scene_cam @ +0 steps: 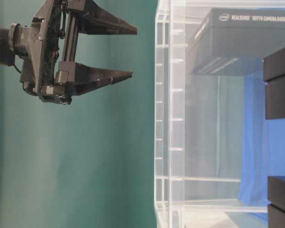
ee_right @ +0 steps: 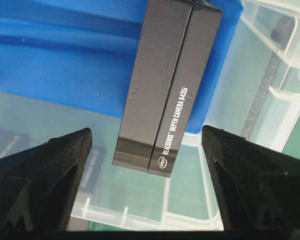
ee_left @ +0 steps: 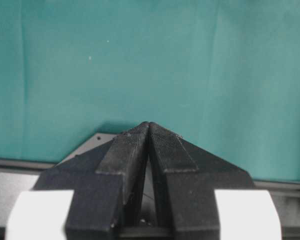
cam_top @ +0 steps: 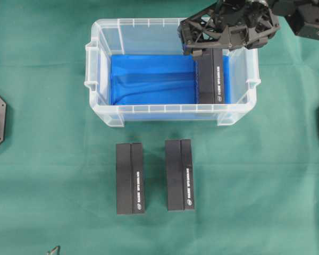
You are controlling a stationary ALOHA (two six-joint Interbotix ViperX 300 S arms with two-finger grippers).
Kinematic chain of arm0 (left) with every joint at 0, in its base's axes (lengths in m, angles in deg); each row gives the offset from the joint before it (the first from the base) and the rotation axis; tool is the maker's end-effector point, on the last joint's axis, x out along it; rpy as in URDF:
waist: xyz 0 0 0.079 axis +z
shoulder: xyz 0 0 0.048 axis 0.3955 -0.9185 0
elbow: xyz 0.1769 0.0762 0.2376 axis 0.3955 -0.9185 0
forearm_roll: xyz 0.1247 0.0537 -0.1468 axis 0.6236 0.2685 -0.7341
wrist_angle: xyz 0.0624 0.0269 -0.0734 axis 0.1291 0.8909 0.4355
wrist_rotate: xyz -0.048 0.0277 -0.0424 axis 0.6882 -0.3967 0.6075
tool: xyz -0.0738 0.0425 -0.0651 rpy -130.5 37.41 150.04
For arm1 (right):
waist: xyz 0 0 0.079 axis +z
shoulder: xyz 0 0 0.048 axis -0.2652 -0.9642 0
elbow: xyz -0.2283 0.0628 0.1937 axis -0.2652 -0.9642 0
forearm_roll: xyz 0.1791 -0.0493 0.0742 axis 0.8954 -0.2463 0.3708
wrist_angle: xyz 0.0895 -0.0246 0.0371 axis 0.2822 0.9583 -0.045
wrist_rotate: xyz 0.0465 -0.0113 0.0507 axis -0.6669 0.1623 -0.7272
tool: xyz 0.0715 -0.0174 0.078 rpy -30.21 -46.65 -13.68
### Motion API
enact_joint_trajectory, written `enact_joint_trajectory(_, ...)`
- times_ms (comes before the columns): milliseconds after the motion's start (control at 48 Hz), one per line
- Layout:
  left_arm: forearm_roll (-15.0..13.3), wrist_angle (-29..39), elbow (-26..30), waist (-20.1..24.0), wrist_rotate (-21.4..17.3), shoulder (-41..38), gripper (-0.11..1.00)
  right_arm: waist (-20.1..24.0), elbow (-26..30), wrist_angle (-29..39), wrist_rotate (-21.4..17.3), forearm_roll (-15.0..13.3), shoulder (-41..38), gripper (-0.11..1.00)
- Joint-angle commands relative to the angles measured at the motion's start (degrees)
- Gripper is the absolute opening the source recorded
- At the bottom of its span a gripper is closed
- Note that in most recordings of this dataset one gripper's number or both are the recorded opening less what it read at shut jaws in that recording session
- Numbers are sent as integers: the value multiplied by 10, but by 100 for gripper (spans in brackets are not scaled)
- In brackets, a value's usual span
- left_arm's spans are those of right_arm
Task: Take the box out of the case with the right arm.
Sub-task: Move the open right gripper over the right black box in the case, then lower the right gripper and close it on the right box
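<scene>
The right end effector [ee_right: 147, 165] hangs spread wide over the case [cam_top: 98, 79], gripping nothing. Directly beneath it, between the fingertips [ee_right: 72, 147], lies the RealSense depth camera box [ee_right: 167, 85] on the blue lining [cam_top: 149, 79], its long axis crossing the gap, so either finger can flank a long side.

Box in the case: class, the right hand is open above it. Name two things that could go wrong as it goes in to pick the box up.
1. The box lies close to the case's right wall, so one finger of the open right hand might strike the wall or rim.
2. The box lies on a wrinkled blue lining; a finger could catch the cloth or nudge the box askew.
</scene>
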State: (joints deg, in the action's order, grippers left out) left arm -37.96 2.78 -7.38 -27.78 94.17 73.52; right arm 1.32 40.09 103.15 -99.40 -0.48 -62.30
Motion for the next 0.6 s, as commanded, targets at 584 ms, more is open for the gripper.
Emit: enact_joint_trajectory(584,2,-2,8,1,0,-1,0,2,2,0,-2,-3,9,87)
